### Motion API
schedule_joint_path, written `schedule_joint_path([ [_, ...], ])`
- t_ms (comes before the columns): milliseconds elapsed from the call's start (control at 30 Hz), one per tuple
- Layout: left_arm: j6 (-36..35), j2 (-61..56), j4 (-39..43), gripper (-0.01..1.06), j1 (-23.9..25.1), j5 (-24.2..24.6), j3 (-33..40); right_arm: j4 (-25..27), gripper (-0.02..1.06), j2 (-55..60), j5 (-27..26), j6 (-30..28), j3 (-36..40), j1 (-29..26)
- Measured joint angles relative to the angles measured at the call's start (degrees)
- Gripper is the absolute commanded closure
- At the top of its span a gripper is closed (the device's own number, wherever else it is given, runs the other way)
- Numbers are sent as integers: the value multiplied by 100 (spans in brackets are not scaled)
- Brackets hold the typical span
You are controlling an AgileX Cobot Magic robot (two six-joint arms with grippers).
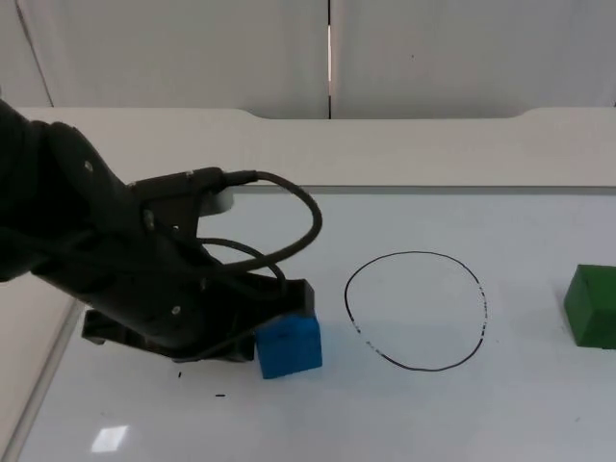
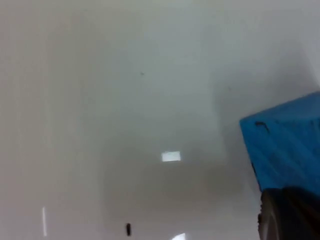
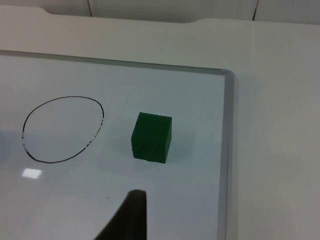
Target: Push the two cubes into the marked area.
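Observation:
A blue cube (image 1: 289, 346) sits on the whiteboard, left of the hand-drawn black oval (image 1: 416, 310) and outside it. My left gripper (image 1: 281, 303) is down at the board, pressed against the cube's left rear side. In the left wrist view the blue cube (image 2: 285, 142) lies right against that gripper (image 2: 290, 215). A green cube (image 1: 592, 306) rests near the table's right edge, to the right of the oval and apart from it. In the right wrist view my right gripper (image 3: 127, 217) hovers short of the green cube (image 3: 151, 137), with the oval (image 3: 62, 129) to the cube's left.
The whiteboard's metal rim (image 3: 225, 150) runs close by the green cube, with bare table past it. Small black pen marks (image 1: 219, 395) dot the board near the blue cube. The left arm (image 1: 115, 260) covers the board's left part.

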Motion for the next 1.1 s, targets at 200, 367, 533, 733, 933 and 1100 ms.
schedule_joint_path([
  [200, 0, 0, 0, 105, -325, -260, -101, 0, -1, 0, 0, 0, 0, 0],
  [367, 0, 50, 0, 105, -366, -446, -160, 0, -1, 0, 0, 0, 0, 0],
  [533, 0, 255, 11, 105, -366, -484, -166, 0, -1, 0, 0, 0, 0, 0],
  [733, 0, 338, 11, 105, -366, -516, -362, 0, -1, 0, 0, 0, 0, 0],
  [933, 0, 338, 31, 105, -366, -439, -594, 0, -1, 0, 0, 0, 0, 0],
  [1100, 0, 383, 31, 105, -366, -418, -626, 0, -1, 0, 0, 0, 0, 0],
])
